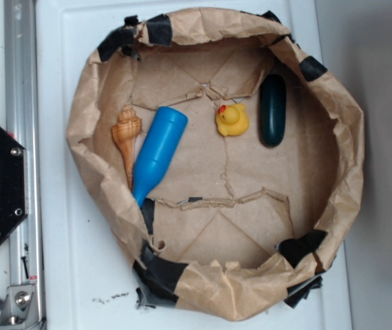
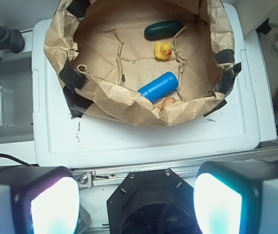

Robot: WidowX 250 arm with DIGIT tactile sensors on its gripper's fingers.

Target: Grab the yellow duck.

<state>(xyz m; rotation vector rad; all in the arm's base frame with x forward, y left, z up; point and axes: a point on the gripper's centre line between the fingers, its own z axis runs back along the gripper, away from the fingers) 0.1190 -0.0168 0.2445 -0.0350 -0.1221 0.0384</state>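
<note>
Inside the crumpled brown paper nest (image 1: pixel 351 137) you have 4 objects, 1 of each kind: 1 yellow duck (image 1: pixel 232 119), 1 blue bottle (image 1: pixel 157 153), 1 tan seashell (image 1: pixel 126 132) and 1 dark green oblong piece (image 1: pixel 272 110). Your duck sits upright near the middle of the paper floor, its orange beak toward the bottle. It touches nothing; the dark green piece lies just beside it on one side, and the bottle lies tilted on the other, with the shell against the bottle's far side. Black tape patches (image 1: pixel 157 273) hold the nest rim, which stands on a white lid (image 1: pixel 65 261). From the wrist view, your gripper (image 2: pixel 136 204) is well back from the nest, its 2 fingers (image 2: pixel 49 204) spread wide with nothing between them. The raised paper wall stands between it and the duck, and probably hides most of the shell.
</note>
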